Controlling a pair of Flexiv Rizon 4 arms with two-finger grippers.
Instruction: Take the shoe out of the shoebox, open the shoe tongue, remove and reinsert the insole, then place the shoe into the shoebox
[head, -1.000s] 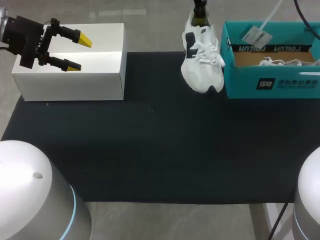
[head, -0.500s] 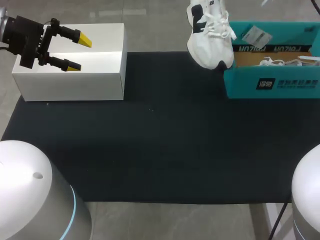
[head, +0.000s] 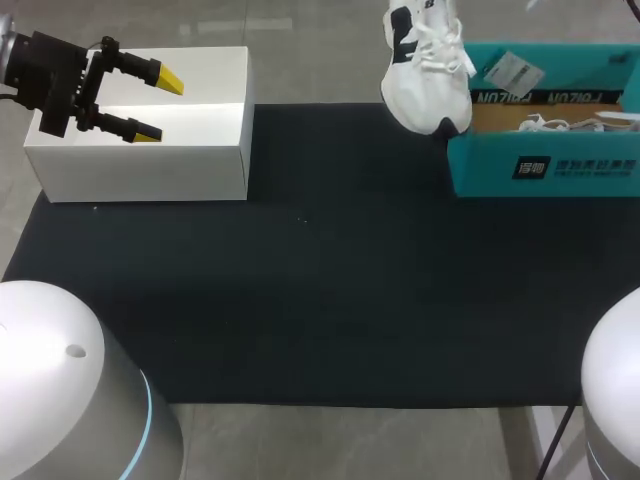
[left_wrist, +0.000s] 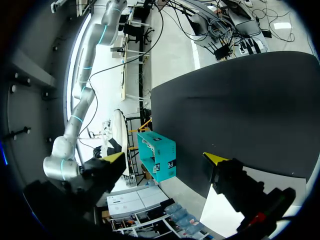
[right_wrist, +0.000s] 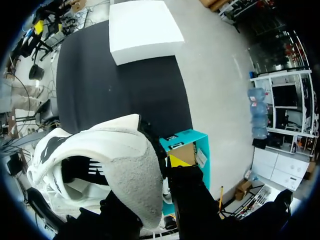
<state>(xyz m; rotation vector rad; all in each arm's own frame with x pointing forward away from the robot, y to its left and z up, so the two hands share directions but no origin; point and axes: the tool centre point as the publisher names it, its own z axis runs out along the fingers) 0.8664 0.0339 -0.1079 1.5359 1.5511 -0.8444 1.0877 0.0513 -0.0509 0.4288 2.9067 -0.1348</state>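
**Item: shoe (head: 425, 65).** White upper, dark side panel, dark patch at the toe, and loose white laces. The right wrist view alone shows the open mouth, the grey fuzzy lining around the heel collar and the dark inside.

**Location.** In the air at the table's far edge, toe pointing down and heel up. The toe is at the left end of the teal shoebox (head: 545, 150). Whether it touches the wall cannot be told. The box is open, with a cardboard-brown inside in which more white laces show.

**Views compared.** The head view shows the shoe hanging, but not what holds it. The right wrist view shows the right gripper (right_wrist: 157, 172) clamped on the heel collar, with one yellow tip against the outside of the heel and the other finger hidden by the shoe. Below the shoe, that view takes in the black mat (right_wrist: 115, 85) and the white box (right_wrist: 145, 30). The left wrist view shows shoe and shoebox small, well ahead across the mat.

**Arms.** The left arm enters from the left. The left gripper (head: 158, 105) hangs over the white box, fingers pointing toward the shoebox and spread wide with nothing between them. The right arm's gripper looks down along the shoe.
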